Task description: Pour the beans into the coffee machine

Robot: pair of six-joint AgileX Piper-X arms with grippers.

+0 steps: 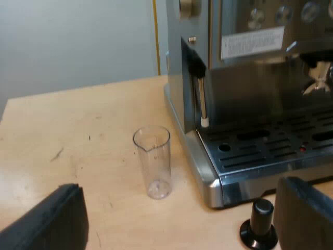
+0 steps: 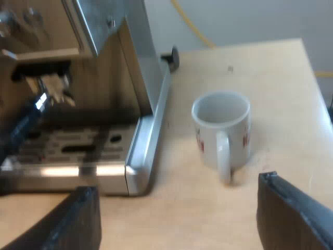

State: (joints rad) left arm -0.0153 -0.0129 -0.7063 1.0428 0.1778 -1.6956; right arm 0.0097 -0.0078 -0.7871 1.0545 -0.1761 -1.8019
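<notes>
Measuring glass (image 1: 152,161): clear plastic with a small pouring lip, upright on the pale wooden counter (image 1: 78,135). Stands just beside the front corner of the espresso machine (image 1: 250,104), close to its steel base but not touching.

Left gripper (image 1: 179,188): hovers low over the counter, facing the glass. Black fingers (image 1: 52,221) spread wide, holding nothing, with the glass farther off in the gap between them.

Tamper (image 1: 258,229) with a black knob: upright on the counter at the machine's front corner, very close to one left finger; cannot tell whether they touch.

On the machine's front: slotted drip tray (image 1: 270,146) and, above its near corner, a thin steam wand (image 1: 202,99) with a white tip hanging straight down.

From the other side, espresso machine (image 2: 104,104) again, its steel base resting on the counter (image 2: 208,208). White mug (image 2: 221,130) with red marks: upright, near the machine's side but apart from it, handle turned toward the camera.

Right gripper (image 2: 177,187): low over the counter near the mug. Fingers (image 2: 291,219) wide apart, gripping nothing.
</notes>
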